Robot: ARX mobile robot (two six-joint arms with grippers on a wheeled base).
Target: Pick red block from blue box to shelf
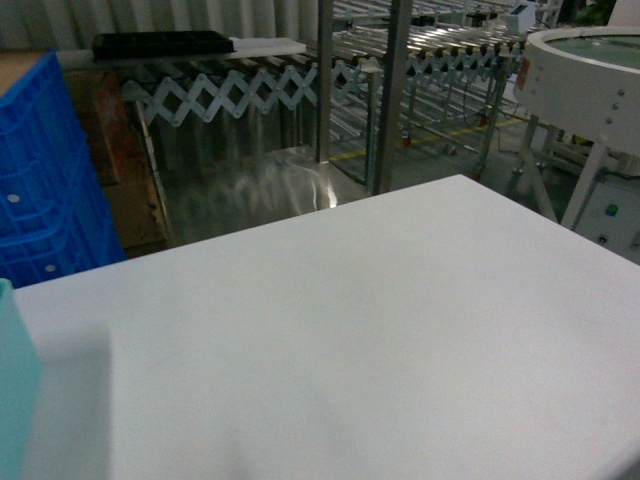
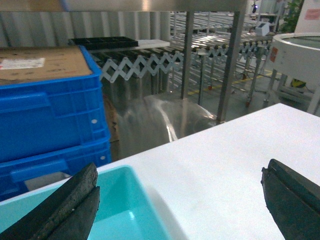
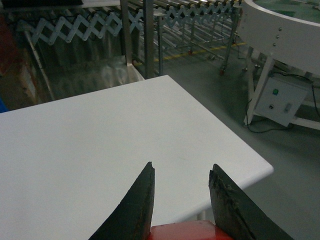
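Tabletop (image 1: 380,330): smooth, matt white; shelf (image 1: 392,90) uprights: bright brushed metal — glossy, reflective; blue crates (image 2: 47,117): moulded plastic with a slight sheen; teal bin (image 2: 125,210): smooth, glossy plastic; left fingers (image 2: 60,207) and right fingers (image 3: 135,210): matt black, rough-edged, rubbery-looking; cardboard (image 2: 40,62) on the crate — dull brown paper.

Dark, worn fingers on both robot hands

The left hand (image 2: 180,200) shows two thick, matte black fingers (image 2: 60,210) with a seam running along each. The right hand (image 3: 182,172) has two black, tapering, curved fingers (image 3: 135,210) with chipped, rough tips, gripping a red block at the bottom edge.
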